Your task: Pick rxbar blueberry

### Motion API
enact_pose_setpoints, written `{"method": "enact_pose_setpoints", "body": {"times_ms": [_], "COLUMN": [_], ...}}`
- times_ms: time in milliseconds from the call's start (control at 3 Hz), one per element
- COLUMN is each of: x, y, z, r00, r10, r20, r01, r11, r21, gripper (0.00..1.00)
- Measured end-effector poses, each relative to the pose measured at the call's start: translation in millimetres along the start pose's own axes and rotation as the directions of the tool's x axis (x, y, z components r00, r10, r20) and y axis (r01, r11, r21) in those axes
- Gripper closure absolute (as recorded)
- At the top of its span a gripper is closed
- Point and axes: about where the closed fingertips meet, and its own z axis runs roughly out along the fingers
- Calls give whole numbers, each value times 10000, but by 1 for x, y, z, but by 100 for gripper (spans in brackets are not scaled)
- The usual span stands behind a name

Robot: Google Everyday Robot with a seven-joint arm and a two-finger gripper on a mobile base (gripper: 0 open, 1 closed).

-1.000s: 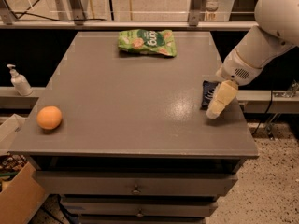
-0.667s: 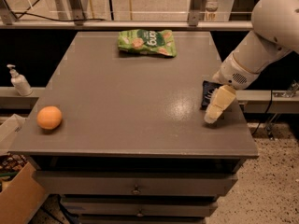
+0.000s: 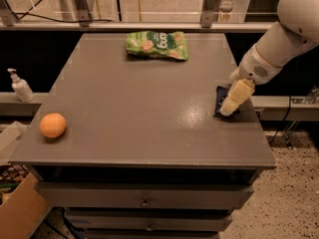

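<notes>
Camera view: gripper point(image 3: 228, 107) over the rxbar blueberry point(image 3: 220, 94) near the table's point(image 3: 149, 113) right edge.
The bar lies flat, partly hidden under the gripper. I cannot tell whether the claw is open or closed. The bar looks light and thin, its wrapper probably slick, so it is best pinched across its narrow width.

A grey worktop point(image 3: 139, 108) carries a green snack bag point(image 3: 157, 45) lying flat at its far edge, near the middle. An orange point(image 3: 52, 125) sits near the worktop's front left corner. Off the worktop's left side a white pump bottle point(image 3: 21, 86) stands on a ledge point(image 3: 15, 99), with a cardboard box point(image 3: 17, 210) lower down. Under the worktop are drawers point(image 3: 144, 195). The tool point(image 3: 228, 108) is low over the worktop's right edge.
</notes>
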Motion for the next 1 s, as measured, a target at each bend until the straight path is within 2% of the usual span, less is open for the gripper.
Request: {"method": "enact_pose_setpoints", "body": {"times_ms": [333, 1000], "x": [0, 8], "y": [-9, -7], "z": [-4, 4], "r00": [9998, 9995], "r10": [140, 317], "r20": [112, 60], "r01": [-141, -316], "r11": [9999, 9993], "r21": [41, -185], "gripper": [40, 87]}}
